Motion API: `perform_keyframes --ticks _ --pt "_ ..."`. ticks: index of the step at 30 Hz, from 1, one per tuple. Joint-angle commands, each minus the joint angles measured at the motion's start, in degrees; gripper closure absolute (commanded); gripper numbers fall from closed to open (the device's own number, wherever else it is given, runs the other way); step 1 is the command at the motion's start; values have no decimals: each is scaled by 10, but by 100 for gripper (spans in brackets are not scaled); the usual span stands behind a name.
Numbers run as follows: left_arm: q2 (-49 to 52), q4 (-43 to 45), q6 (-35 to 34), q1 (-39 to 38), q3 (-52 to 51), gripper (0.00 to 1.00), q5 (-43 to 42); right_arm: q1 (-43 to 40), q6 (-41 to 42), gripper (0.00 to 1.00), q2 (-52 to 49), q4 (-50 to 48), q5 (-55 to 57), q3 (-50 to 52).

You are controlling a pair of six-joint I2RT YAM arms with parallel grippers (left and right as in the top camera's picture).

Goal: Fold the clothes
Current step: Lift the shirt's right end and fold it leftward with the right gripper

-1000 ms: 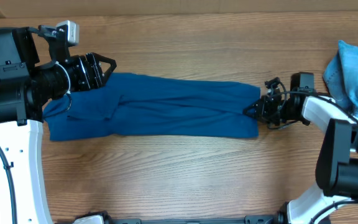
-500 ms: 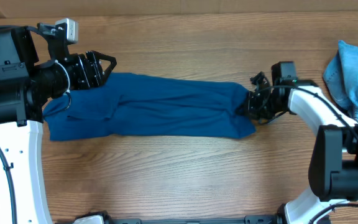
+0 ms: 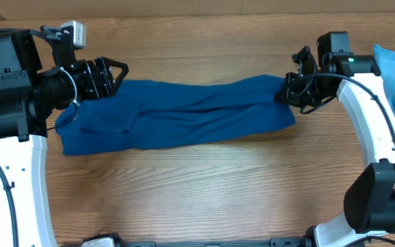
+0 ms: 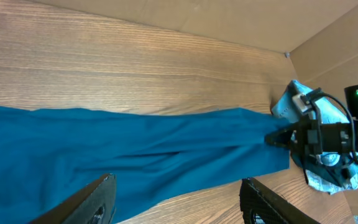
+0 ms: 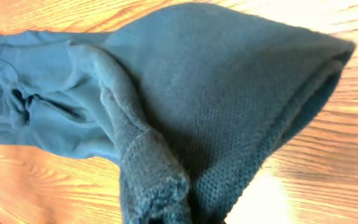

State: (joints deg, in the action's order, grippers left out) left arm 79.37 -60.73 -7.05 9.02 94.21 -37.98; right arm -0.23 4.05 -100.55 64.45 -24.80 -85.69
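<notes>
Folding looks about midway. Overhead, the deep-blue shirt [image 3: 184, 113] lies as a long narrow band across the wooden surface [image 3: 197, 192], already doubled lengthwise. The right tool [image 3: 284, 92] is clamped on the band's right end, which looks slightly raised off the wood. The left tool [image 3: 117, 74] hangs with jaws spread above the left end, holding nothing. The next move, I judge, is to carry the gripped end leftward over the band to halve it, low enough that the layers do not slide. A light-blue garment [image 3: 393, 75] sits crumpled at the far right edge.

Left wrist view: the band runs away to the right tool, with the light-blue garment just behind it.

Right wrist view: knit blue cloth fills much of the frame, bunched close to the lens, and the fingers are hidden.

Count: two garments, one deep-blue and one light-blue; two tools
</notes>
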Motion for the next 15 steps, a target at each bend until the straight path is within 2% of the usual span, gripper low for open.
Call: perform_keyframes --ticks 1,7,15 --pt "-13 -1 13 0 5 33 -8 2 -19 96 18 27 73 -37" --pt "-13 -1 13 0 5 33 -8 1 -20 96 18 72 165 -77" --pt "-13 3 13 0 5 32 -8 15 -24 96 18 92 161 -112"
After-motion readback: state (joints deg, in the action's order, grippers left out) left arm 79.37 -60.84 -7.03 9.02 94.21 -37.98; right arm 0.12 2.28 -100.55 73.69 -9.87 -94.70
